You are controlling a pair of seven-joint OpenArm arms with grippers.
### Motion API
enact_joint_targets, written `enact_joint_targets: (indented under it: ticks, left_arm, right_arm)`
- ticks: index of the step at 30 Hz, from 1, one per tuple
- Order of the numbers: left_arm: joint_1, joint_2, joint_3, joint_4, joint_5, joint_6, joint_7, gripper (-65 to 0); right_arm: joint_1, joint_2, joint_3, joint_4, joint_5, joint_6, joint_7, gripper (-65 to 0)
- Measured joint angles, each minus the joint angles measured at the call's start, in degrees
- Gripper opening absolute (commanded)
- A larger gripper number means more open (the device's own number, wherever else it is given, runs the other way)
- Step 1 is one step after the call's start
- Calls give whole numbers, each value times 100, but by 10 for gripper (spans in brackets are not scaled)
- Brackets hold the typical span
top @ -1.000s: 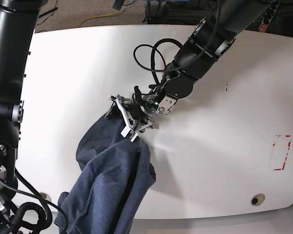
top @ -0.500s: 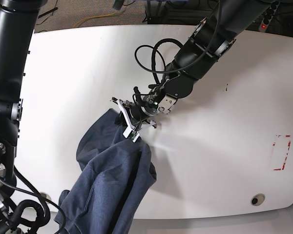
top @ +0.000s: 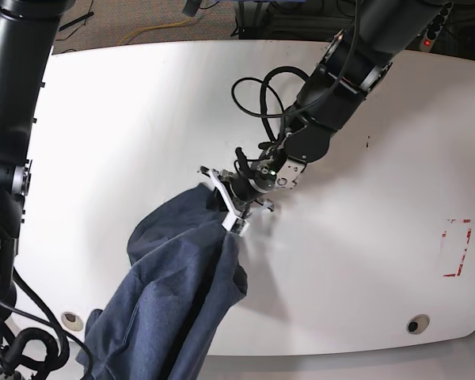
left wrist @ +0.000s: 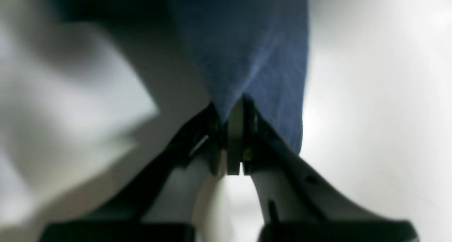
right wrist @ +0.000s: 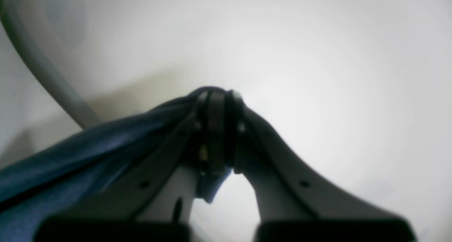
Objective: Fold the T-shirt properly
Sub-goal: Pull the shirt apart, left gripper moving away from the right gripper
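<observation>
The T-shirt [top: 170, 301] is a dark navy, heathered knit, and from where it hangs it looks light and thoroughly limp: it drapes in long loose folds from its raised end near the middle of the white worktop [top: 364, 261] down toward the near-left edge, where the rest bunches and trails off out of view. Cloth like this will not hold any shape of its own, so I'd expect it to sag, twist and slide on the smooth surface whenever it is pulled from only 1 point; it isn't fragile, but thin fabric can slip out of a narrow pinch. The left gripper [top: 228, 207] has its jaws clenched on the upper edge of the shirt, and the left wrist view shows blue fabric [left wrist: 247, 58] running straight into the closed tips [left wrist: 235, 107]. The right gripper [right wrist: 217, 93] is likewise closed on a fold of the same cloth [right wrist: 88, 146], which streams away to one side in its own camera; in the base view I can't make that gripper out. For a proper fold, the sensible holds seem to be 2 matching corners or the shoulder seams, kept apart so the fabric spreads flat, though I can't tell which part of the garment either grip has. There are no containers on the worktop.
</observation>
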Motion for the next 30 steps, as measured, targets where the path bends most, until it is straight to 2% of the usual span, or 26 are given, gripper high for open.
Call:
enact_joint_targets:
  ticks: [2,6,14,20,30]
  left_arm:
    - [4,-101,-245,140,31,111,35,-647]
    - [109,-461,-369,763,-2,39,175,-647]
    - [533,-1268,-901,2400,24,26,933,-647]
    - [927,-1928,-1443,3659,28,22,1547,-647]
    - [1434,-3084,-2127,4940,-2,-28,1770,-647]
  right_arm:
    - [-2,-31,2,-142,-291,0,-7,-650]
    - [-31,-35,7,-348,-439,9,-22,-650]
    - [2,-55,94,-881,-483,11,-2,-650]
    - [61,-9,332,-1414,-612,-2,247,-650]
    - [35,-37,352,-1947,-739,20,264,-650]
